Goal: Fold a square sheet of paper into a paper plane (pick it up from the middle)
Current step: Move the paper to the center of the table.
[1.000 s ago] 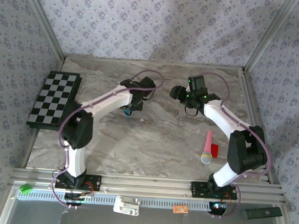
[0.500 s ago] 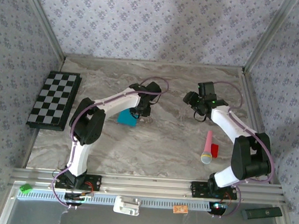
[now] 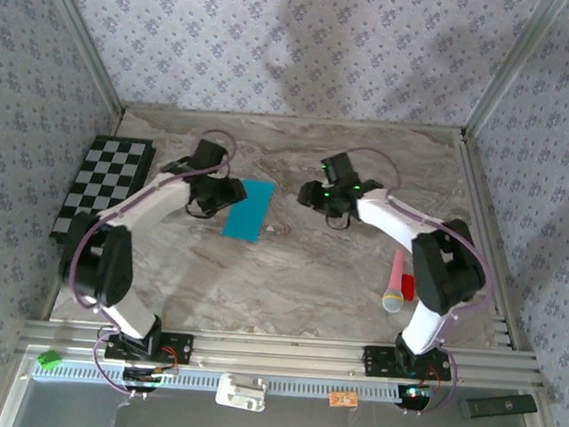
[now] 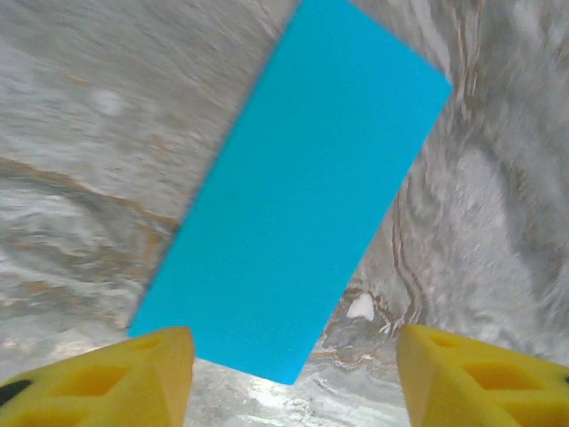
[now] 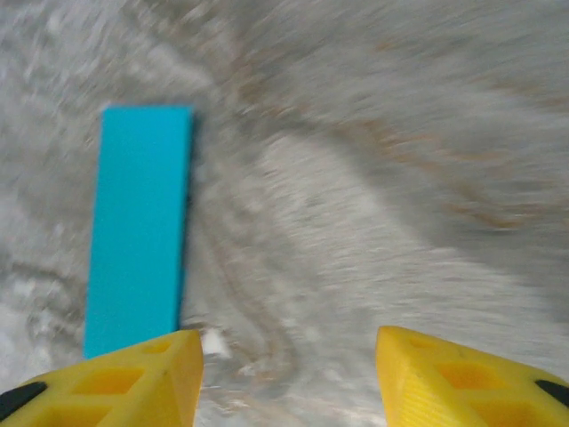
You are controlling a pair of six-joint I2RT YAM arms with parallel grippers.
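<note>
Square sheet of paper (image 3: 248,209), folded to narrow teal rectangle, flat on desk (image 3: 290,273), just left of frame centre; left jaws spread, empty, just beside its left edge; right jaws spread, empty, apart on its right.

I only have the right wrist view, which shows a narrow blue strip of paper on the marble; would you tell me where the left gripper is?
Observer: From the top view, the left gripper sits at the left edge of the folded paper.
Operator: Thank you. Is it gripping the paper?
Observer: No. In the left wrist view its fingers are spread wide, and the paper lies flat on the table, not pinched.
Operator: Is anything else nearby?
Observer: A pink-and-red stick lies right of the paper, nearer the arm bases, well apart from it.
</note>
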